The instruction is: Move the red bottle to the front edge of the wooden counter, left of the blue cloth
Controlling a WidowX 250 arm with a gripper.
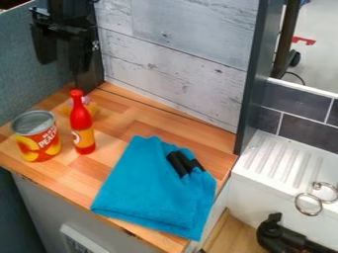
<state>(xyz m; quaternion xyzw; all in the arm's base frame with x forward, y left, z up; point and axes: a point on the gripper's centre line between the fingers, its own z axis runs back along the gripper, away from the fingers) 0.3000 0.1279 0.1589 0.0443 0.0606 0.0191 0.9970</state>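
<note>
Black gripper [63, 62] hanging at the upper left, fingers spread, holding nothing.
Nearest below, one red bottle [81, 124] stands on the wooden counter [142, 116], with one can [37, 136] beside it and one small yellow-and-pink item [89, 107] behind; rightward, one folded blue cloth [148, 190] bears two black strips [177, 164].

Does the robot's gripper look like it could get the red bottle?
Probably yes. The gripper hangs at the upper left, and nothing covers the top of the red bottle. The can beside it might get bumped, though.
</note>
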